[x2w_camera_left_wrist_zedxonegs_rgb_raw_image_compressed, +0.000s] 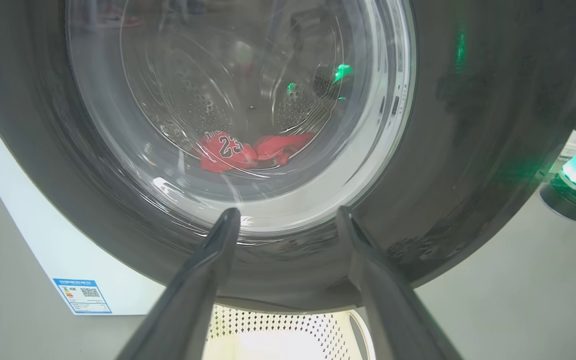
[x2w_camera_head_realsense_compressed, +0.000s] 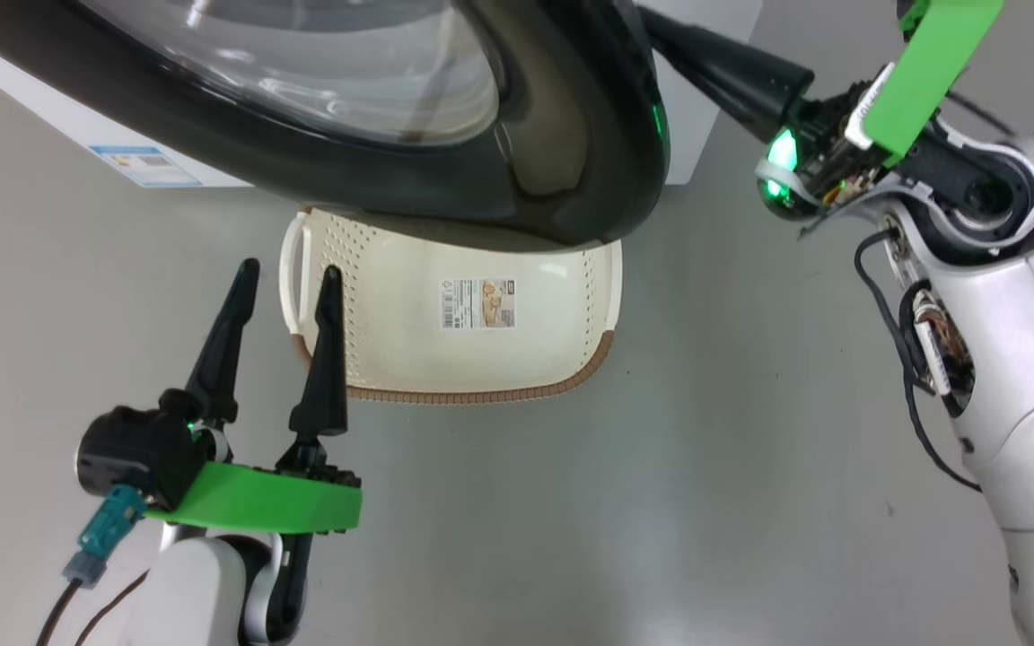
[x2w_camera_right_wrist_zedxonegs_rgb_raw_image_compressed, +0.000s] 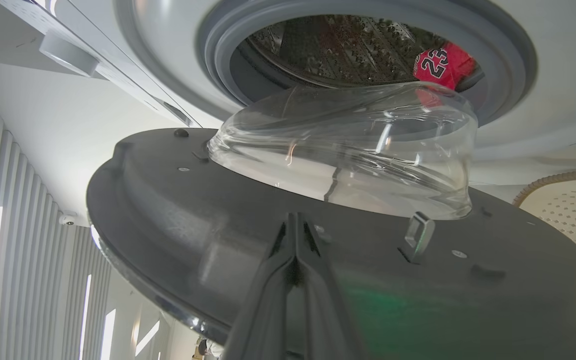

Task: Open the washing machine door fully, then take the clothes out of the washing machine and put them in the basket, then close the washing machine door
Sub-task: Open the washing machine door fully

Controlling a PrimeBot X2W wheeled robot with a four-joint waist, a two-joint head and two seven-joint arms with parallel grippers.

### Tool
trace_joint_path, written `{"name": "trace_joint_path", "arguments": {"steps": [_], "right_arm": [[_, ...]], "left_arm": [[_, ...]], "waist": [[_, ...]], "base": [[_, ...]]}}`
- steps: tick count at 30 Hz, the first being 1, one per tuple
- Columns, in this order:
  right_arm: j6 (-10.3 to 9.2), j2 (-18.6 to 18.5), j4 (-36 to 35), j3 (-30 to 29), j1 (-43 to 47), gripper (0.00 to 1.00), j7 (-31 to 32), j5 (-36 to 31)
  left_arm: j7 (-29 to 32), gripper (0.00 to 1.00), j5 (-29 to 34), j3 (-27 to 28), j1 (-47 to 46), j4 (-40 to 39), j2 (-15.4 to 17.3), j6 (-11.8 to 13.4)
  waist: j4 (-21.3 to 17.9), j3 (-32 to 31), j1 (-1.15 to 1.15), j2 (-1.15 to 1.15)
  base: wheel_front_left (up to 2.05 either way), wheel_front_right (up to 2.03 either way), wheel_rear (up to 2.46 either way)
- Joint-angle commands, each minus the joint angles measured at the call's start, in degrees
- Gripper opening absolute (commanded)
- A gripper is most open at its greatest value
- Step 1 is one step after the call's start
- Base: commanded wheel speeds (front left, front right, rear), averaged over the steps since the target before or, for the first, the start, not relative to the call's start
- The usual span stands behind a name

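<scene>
Found the washing machine door [x2w_camera_head_realsense_compressed: 571, 135] standing partway open from the washing machine [x2w_camera_right_wrist_zedxonegs_rgb_raw_image_compressed: 568, 110], with the clothes [x2w_camera_right_wrist_zedxonegs_rgb_raw_image_compressed: 440, 65] lying inside the drum [x2w_camera_right_wrist_zedxonegs_rgb_raw_image_compressed: 328, 50], a red jersey numbered 23 among them. Saw the right gripper [x2w_camera_right_wrist_zedxonegs_rgb_raw_image_compressed: 295, 225] with fingers pressed together on nothing, tips at the door's inner face near the latch hook [x2w_camera_right_wrist_zedxonegs_rgb_raw_image_compressed: 418, 235], contact impossible to tell. Noted the left gripper [x2w_camera_head_realsense_compressed: 290, 267] spread wide and holding nothing, near the left end of the basket [x2w_camera_head_realsense_compressed: 481, 395], set on the floor [x2w_camera_head_realsense_compressed: 661, 493] under the door's lower rim.
</scene>
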Motion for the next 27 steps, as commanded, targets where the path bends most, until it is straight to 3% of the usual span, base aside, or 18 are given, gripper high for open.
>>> {"name": "trace_joint_path", "arguments": {"steps": [1,27], "right_arm": [[0.40,1.8,-1.4,0.2,1.7,0.00,0.8,-1.1],[0.40,4.6,0.2,2.2,11.8,0.00,8.4,-5.8]], "left_arm": [[-0.3,1.00,0.1,2.1,0.2,-1.3,1.1,0.5],[-0.3,1.00,-1.0,4.2,5.6,-1.0,1.1,0.8]], "waist": [[0.3,-0.7,0.00,0.00],[5.7,-10.7,0.00,0.00]], "base": [[0.00,0.00,0.00],[0.00,0.00,0.00]]}}
